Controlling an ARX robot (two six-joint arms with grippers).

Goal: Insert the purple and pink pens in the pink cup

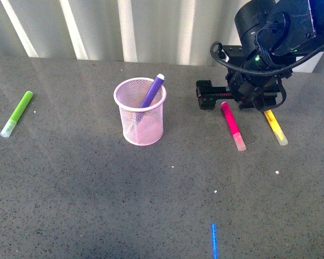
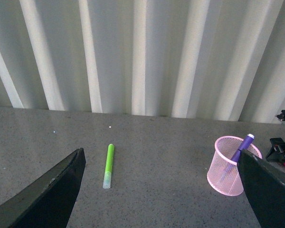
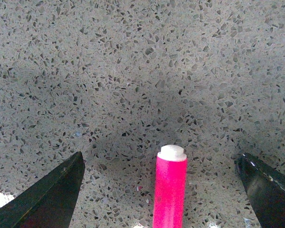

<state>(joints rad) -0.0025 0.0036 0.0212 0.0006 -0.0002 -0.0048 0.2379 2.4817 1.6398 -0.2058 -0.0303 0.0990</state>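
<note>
purple pen (image 1: pixel 152 91) leaning inside pink cup (image 1: pixel 135 127) | pink pen (image 1: pixel 233 125) flat on counter (image 1: pixel 97 205), right of cup | right wrist view alone: right tool (image 3: pixel 160 156) spread astride its white end | left tool (image 2: pixel 160 153) spread, empty

Front view: from robot's chest, tilted down across grey table (image 1: pixel 86 205) toward ribbed wall (image 1: pixel 151 27). Mid distance, whole work area in sight.

Left wrist view: set back, low over table, facing same wall. Things shared with front view include pink cup (image 1: pixel 141 113), green marker (image 1: pixel 17 113).

Right wrist view: very close, looking down at speckled tabletop. White-tipped end of pink pen (image 3: pixel 170 190) fills lower middle. Same pen in front view, right of cup.
</note>
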